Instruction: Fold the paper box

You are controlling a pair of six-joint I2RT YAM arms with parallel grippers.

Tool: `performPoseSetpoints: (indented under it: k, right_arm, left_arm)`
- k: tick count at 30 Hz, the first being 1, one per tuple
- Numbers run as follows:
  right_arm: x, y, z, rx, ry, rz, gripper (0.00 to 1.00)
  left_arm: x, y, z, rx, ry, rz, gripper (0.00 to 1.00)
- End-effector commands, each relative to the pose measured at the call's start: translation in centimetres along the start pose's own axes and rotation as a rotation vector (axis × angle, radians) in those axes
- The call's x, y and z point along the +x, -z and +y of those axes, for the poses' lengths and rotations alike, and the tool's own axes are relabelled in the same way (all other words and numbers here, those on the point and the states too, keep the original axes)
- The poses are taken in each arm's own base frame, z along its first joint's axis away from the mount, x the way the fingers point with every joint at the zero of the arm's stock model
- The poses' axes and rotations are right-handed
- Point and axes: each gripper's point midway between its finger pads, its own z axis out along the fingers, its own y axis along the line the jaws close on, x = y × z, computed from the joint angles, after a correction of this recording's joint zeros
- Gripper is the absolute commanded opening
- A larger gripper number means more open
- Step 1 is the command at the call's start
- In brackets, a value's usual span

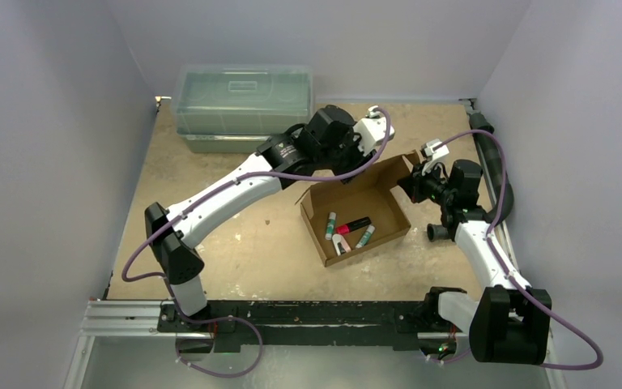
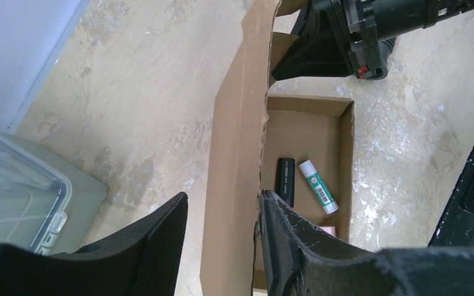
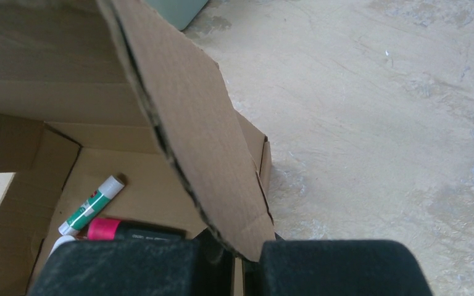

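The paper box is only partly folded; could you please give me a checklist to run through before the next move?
1. Right gripper shut on the lid's side flap: ok.
2. Left gripper has a finger on either side of the raised lid panel: ok. Firm clamp: cannot tell.
3. Glue sticks and marker lie flat on the paper box floor: ok.
4. Lid closed: not ok, it stands up.
5. Plastic bin stands apart from the box: ok.
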Motion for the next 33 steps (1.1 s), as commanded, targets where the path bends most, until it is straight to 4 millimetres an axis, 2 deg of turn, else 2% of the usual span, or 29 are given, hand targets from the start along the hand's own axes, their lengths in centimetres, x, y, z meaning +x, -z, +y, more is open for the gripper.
performPoseSetpoints:
  k: [1,7,13,15,18,19,23,27,33]
  right_arm:
    - [0.9,-0.1,0.6,-0.024,-0.029,0.05,0.04]
    - [0.8,-0.1,0.6,-0.026,-0.028,0.049,0.04]
    - [0.8,-0.1,0.8,-0.031,-0.025,0.046,0.04]
    - [0.7,-0.1,0.9,-0.035,-0.026,0.045,0.04]
    - [0.7,-0.1,1.1,-0.046,-0.027,0.045,0.04]
    - [0.7,-0.1,1.1,-0.05,-0.028,0.045,0.05]
    - [0.4,0.0,1.3,-0.059,-0.024,0.041,0.07]
    - [0.1,0.2,1.5,-0.069,-0.017,0.043,0.14]
    - [-0.9,1.5,2.6,-0.121,0.055,0.02,0.39]
  left_arm:
    - [-2.2,2.1,-0.6,0.029,0.018,-0.044,0.44]
    - [-1.1,1.4,-1.3,0.027,0.021,0.004,0.39]
    - [-0.3,1.0,-1.7,0.035,0.015,0.035,0.29]
    - [-0.1,0.8,-1.7,0.033,0.015,0.045,0.22]
    - [0.1,0.7,-1.5,0.019,0.02,0.05,0.03]
    - [0.1,0.8,-1.4,0.01,0.024,0.049,0.0]
    - [0.0,1.2,-0.8,-0.027,0.033,0.03,0.0]
    - [-0.1,1.8,-0.7,-0.038,0.036,0.002,0.0]
    - [0.2,2.3,-0.8,-0.045,0.053,-0.022,0.0]
